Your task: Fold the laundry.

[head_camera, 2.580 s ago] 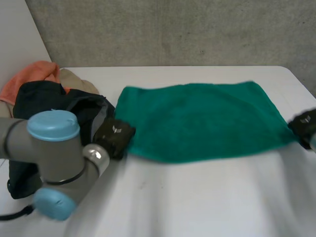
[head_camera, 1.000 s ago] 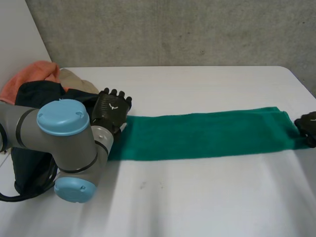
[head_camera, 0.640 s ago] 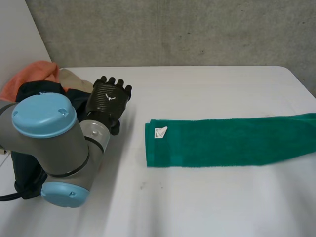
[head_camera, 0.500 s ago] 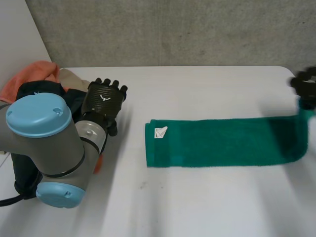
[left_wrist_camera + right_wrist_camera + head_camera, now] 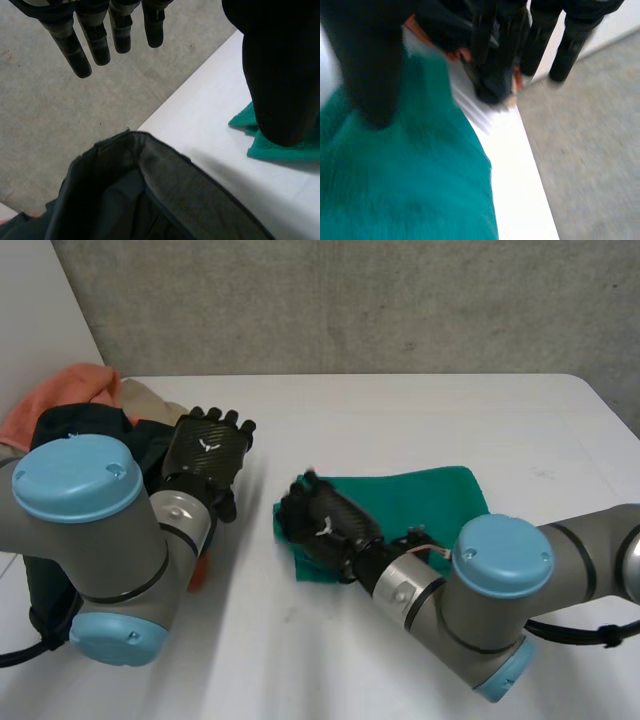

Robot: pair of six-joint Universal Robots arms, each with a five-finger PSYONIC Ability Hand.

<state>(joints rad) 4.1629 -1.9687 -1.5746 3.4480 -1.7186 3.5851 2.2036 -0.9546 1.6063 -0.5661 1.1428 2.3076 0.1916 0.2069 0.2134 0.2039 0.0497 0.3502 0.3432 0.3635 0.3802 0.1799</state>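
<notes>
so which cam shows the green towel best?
Head view: most of the towel shows, lying on the table, with the right robot hand on its left end. Left wrist view catches one corner; right wrist view, a close patch under that hand's palm.

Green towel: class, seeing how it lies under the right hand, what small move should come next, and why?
Probably lift the right hand straight up from the green towel. The towel lies doubled into a short rectangle on the white table, the hand over its end nearest the left hand, which hovers open over the dark clothes. Clearing it frees the towel for another fold.
</notes>
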